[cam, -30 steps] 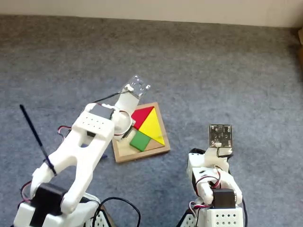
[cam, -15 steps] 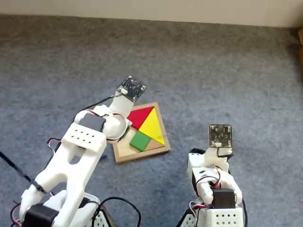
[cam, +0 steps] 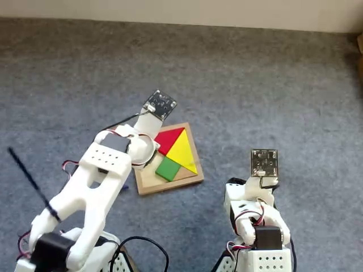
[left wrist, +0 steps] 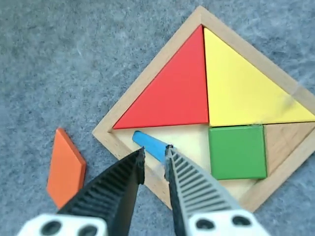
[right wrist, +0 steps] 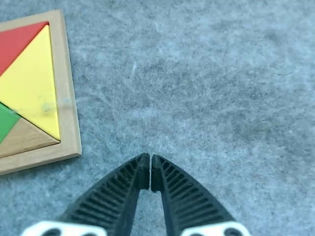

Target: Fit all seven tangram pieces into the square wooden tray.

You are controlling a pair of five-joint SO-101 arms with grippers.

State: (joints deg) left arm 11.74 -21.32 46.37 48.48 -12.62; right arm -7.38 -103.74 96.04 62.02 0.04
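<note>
Grey carpeted worktop, wooden tray (left wrist: 150, 73) roughly central between the two arms. Step in hand, as I read it: seating piece four. Red triangle (left wrist: 174, 93), yellow triangle (left wrist: 241, 91) and green square (left wrist: 237, 151) lie flat in the tray, red and yellow edge to edge, green touching yellow's edge. Left claw (left wrist: 153, 156) is narrow and pinching a blue piece (left wrist: 150, 145), which is tilted with its far end over the pale open floor of the tray, between the red triangle and the tray's near rim. Next move likely needs a wrist rotation to line the blue edges up with the red triangle and green square, then a lower and release. The gap looks tight, so a skewed drop could perch the piece on the rim or nudge the green square. There's a tan triangular patch on the far side of the green square; can't tell whether it's bare tray floor or a wood-coloured piece. Orange parallelogram (left wrist: 65, 167) lies flat on the carpet just outside the tray's corner, apart from it; probably the next pick. Right claw (right wrist: 150, 172) is closed with nothing in it, over bare carpet beside the tray's opposite edge, not obstructing.
</note>
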